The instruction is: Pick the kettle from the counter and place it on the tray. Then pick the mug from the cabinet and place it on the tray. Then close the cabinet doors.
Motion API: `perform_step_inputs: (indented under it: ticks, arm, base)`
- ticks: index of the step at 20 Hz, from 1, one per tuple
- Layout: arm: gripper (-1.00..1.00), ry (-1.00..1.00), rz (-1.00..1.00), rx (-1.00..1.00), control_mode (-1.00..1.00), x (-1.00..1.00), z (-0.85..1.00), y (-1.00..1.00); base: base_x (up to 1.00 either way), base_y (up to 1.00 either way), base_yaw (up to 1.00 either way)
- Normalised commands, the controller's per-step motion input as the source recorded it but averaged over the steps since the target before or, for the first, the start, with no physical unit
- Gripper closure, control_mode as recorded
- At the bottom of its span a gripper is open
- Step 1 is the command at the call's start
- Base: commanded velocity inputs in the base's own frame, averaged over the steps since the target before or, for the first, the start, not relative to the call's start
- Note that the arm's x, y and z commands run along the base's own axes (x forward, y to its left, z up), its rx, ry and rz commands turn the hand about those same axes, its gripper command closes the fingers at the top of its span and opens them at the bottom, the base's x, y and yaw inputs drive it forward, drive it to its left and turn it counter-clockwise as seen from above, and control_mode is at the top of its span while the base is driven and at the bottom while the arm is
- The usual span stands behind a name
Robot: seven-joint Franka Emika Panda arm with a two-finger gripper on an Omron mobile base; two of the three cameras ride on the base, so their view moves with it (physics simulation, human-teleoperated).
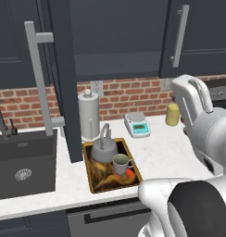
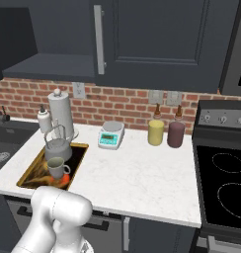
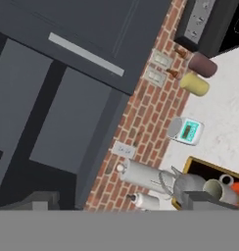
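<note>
Kettle (image 1: 104, 149) — squat grey metal, arched loop handle upright; stands on the tray (image 1: 94, 181), at the end nearer the brick wall (image 1: 128, 95).

Mug (image 1: 121, 164) — grey-beige, side handle; stands on the same tray just in front of the kettle, close beside it; whether the two touch cannot be told. A small orange-red patch shows beside the mug's base.

Tray — golden-brown rim, dark swirled surface; lies flat on the white counter (image 1: 166, 148), between the black sink (image 1: 23, 164) and the small white scale (image 1: 137, 124).

Cabinet (image 1: 117, 39) — dark upper unit, interior open to view. Its left door (image 1: 66, 78) stands swung out toward the robot, seen edge-on, with a long silver bar handle (image 1: 38, 78). In the right base view the door (image 2: 157, 42) to the right of the opening lies flush and shut.

Tall grey cylinder with knob (image 1: 88, 114) — against the wall behind the tray; a small white bottle (image 2: 44, 120) stands beside it.

Yellow jar (image 2: 155, 132) and maroon jar (image 2: 176, 134) — side by side near the stove (image 2: 223, 173).

Gripper — jaws spread wide, nothing held between them; both grey fingers and the broad grey body show at the lower edge of the hand view, raised clear of the tray and its load.
</note>
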Motion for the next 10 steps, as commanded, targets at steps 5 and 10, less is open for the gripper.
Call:
perform_step_inputs:
  ticks: [5, 10]
  arm:
    - [-1.0, 0.0, 0.0, -0.02, -1.0, -0.19, -0.11, 0.57]
    - [-1.0, 0.0, 0.0, -0.01, -1.0, -0.24, -0.16, 0.4]
  base:
    - [0.0, 0.0, 0.0]
    - [0.0, 0.0, 0.0]
